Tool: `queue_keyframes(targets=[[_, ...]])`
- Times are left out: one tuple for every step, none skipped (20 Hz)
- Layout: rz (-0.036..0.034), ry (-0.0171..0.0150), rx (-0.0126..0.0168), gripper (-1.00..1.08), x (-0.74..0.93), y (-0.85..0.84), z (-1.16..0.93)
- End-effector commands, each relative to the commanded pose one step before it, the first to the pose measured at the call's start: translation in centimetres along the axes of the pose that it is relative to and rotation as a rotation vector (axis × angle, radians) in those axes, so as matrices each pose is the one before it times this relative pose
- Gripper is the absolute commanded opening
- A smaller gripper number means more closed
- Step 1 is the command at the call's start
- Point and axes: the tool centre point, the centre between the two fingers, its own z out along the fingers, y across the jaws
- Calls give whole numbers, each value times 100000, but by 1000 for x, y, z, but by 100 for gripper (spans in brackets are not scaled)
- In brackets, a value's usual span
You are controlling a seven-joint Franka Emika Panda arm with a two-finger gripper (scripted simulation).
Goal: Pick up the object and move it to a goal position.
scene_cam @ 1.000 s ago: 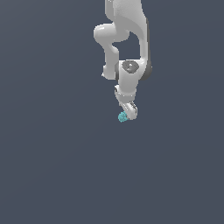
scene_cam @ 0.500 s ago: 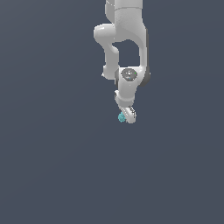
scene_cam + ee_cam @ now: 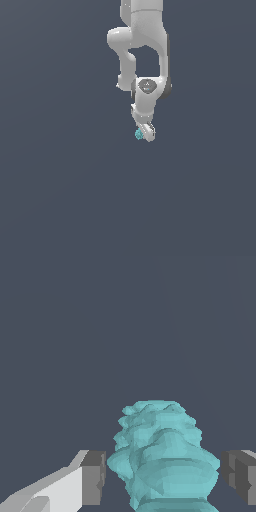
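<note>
Straddling the object (image 3: 162,456), the pincer (image 3: 162,476) is closed on it in the wrist view: one grey pad (image 3: 94,477) shows at the lower left of the frame and the other at the lower right edge, each pressed against the teal lump. So the jaws have hold of it already; they are set either side, which I judge to be a grip on the widest, lower part of the blob, where a squeeze would bite best. Bumps and ridges on its surface may make the contact uneven, and a slip is a fair risk.

Only the wrist view shows that contact and the blob's lumpy, stacked shape, swelling toward the lower edge of the frame. It tells nothing of where the arm is.

The exterior view supplies that: the white arm (image 3: 142,55) hangs from the top centre of the frame, bending down to the pincer (image 3: 145,131) just below the middle, with the object (image 3: 139,134) a tiny teal speck at its tip. There the jaws are too small to read, and no goal marker appears in either view.
</note>
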Motion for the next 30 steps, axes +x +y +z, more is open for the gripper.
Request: queue_keyframes(targets=[[26,-24,-226,-100,3,78,111],[0,0,0,-100,0,0,0],[-34,30,214,-100,-4,-76,-103],[0,0,0,-100,-10,-4,-25],[0,0,0,-100,-31,-12,-74],[0,0,0,-100,-52,-20,-124],[0,0,0,-100,-73,-27,-173],[0,0,0,-100,-94,-35,-224],[0,0,0,-100,-115,-43,-274],[0,0,0,-100,-136,-52,-326],[0,0,0,-100,-158,-60,-378],[0,0,0,-100,-179,-68,-431],[0,0,0,-100,-201,-77,-484],[0,0,0,-100,-221,-85,-536],[57,11,-37,-100,-214,-90,-570],[0,0,0,-100,-260,-101,-636],[0,0,0,-100,-278,-109,-684],[32,55,-27,-100,-284,-116,-723],[0,0,0,-100,-311,-124,-776],[17,44,-14,-100,-324,-131,-818],[0,0,0,-100,-343,-139,-865],[22,63,-17,-100,-355,-146,-905],[15,45,-10,-100,-373,-154,-950],[0,0,0,-100,-389,-161,-991],[20,65,-13,-100,-390,-163,-994],[13,46,-8,-100,-388,-163,-988],[0,0,0,-100,-385,-162,-985],[0,0,0,-100,-384,-163,-981],[18,66,-12,-100,-387,-165,-976],[0,0,0,-100,-384,-165,-977]])
